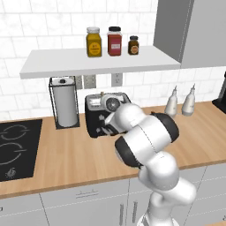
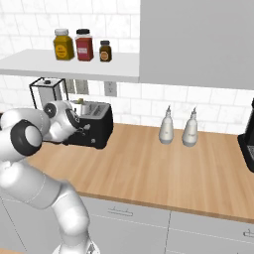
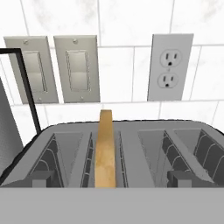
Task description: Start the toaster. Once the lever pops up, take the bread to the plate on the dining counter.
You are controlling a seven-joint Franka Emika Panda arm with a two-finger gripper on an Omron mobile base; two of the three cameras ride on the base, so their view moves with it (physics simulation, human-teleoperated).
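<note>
The black toaster (image 1: 94, 107) stands on the wood worktop against the tiled wall, partly behind my arm. My gripper (image 1: 105, 128) is at its front face, low and close (image 2: 84, 130). In the hand view I look over the toaster's grey top (image 3: 144, 146). A slice of bread (image 3: 105, 153) stands upright in the second slot from the left and rises above the top. The gripper (image 3: 111, 179) is open, its tips wide apart at the bottom, with nothing held. The plate and the dining counter are out of view.
A paper towel holder (image 1: 65, 103) stands just left of the toaster, and a black hob (image 1: 15, 148) lies further left. Two pale bottles (image 1: 181, 102) stand to the right, a coffee machine (image 2: 248, 139) at the far right. Jars (image 1: 114, 42) sit on the shelf above.
</note>
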